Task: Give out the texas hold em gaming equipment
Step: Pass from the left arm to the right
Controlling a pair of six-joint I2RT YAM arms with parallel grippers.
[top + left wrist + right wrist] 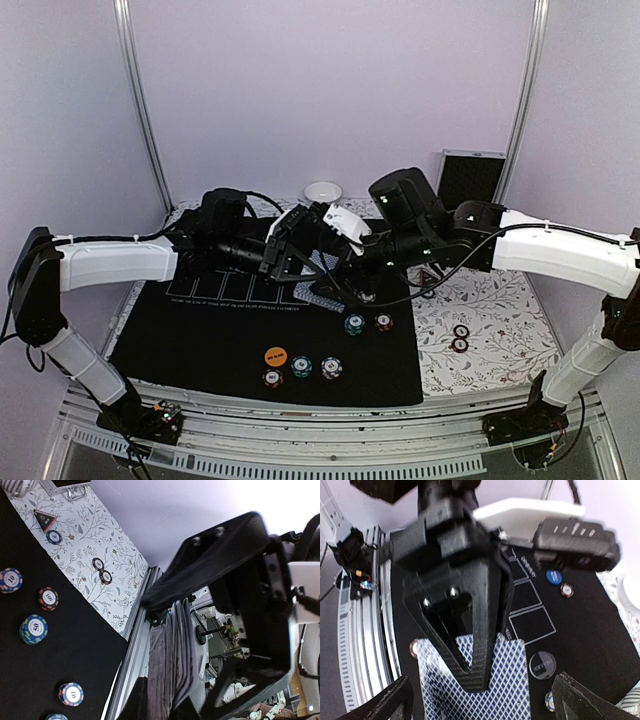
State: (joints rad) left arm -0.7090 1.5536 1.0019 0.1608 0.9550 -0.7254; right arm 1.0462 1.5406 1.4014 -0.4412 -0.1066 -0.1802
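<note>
Partly hidden: playing cards [517, 685], deck uncountable, were pinched tight in the left gripper [470, 672] above the black mat [200, 340]. Orange disc [276, 355]: one. Striped chips [302, 367] on the mat: six. Black chips [460, 338] on the floral cloth [500, 310]: two. Right gripper [485, 700] stood wide open, holding nothing.

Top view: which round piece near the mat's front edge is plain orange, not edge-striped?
The orange disc, just beyond the leftmost striped chip; the other pieces in that group all have striped rims.
</note>
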